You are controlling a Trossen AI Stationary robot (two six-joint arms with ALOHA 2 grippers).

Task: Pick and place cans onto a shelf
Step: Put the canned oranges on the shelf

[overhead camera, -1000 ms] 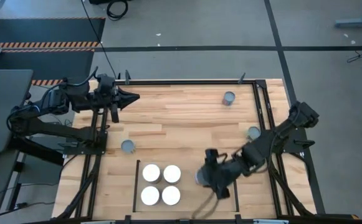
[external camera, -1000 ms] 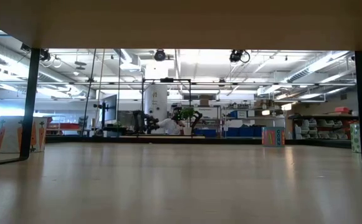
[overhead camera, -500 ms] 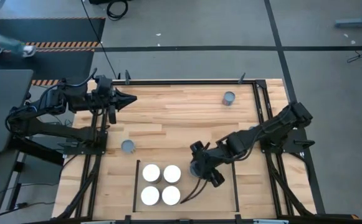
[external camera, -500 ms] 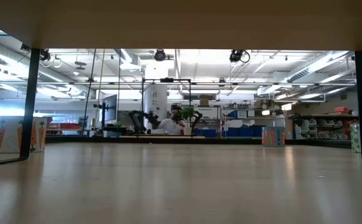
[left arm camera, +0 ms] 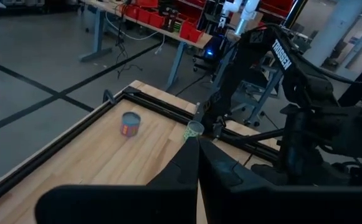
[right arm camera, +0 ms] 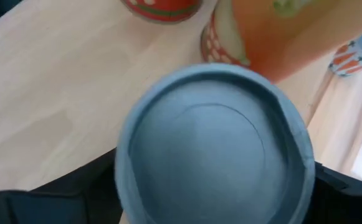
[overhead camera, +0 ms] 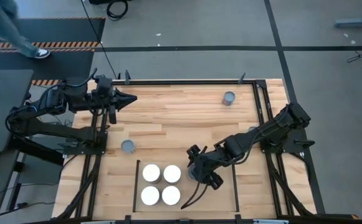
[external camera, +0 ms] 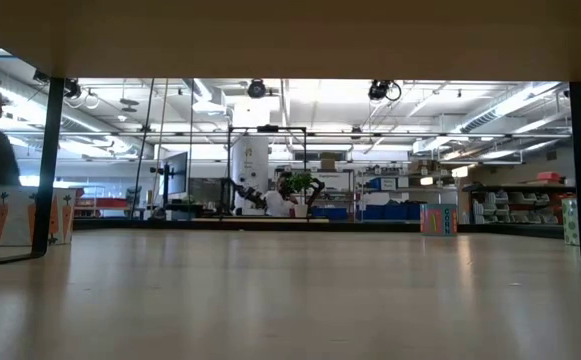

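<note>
R gripper (overhead camera: 196, 173): low over the shelf (overhead camera: 221, 200), grey-top can (right arm camera: 212, 143) right in its mouth. Clamped or already let go: can't tell.
L gripper (overhead camera: 133, 97): shut, empty, parked at far-left table edge, well apart from R.
Grey-top can, place: under R gripper, just beside the four white-top cans (overhead camera: 161, 185), on their side away from the L arm; looks level w/ the far row.
Step (my read): setting the 5th can down on the shelf.
Do it well: get the base flat on the wood before letting go. Open wide enough to clear both sides, then lift straight up. No sideways swing, since that would drag or tip the can.
In the way: nearest white-top can (overhead camera: 172, 173) is v. close to R gripper, and wrist view shows its orange label just past the grey-top can. A nudge there could shove the block.
Also near: black rail (overhead camera: 235, 186) on R gripper's other side; arm lies across it.
Left to fetch: grey can (overhead camera: 229, 98) far corner, beyond R arm; grey can (overhead camera: 128, 146) off the shelf, past the white block. A third is prob. under R arm, mostly hidden.
Room: person (overhead camera: 9, 28) walking on the floor, well apart from the table.
</note>
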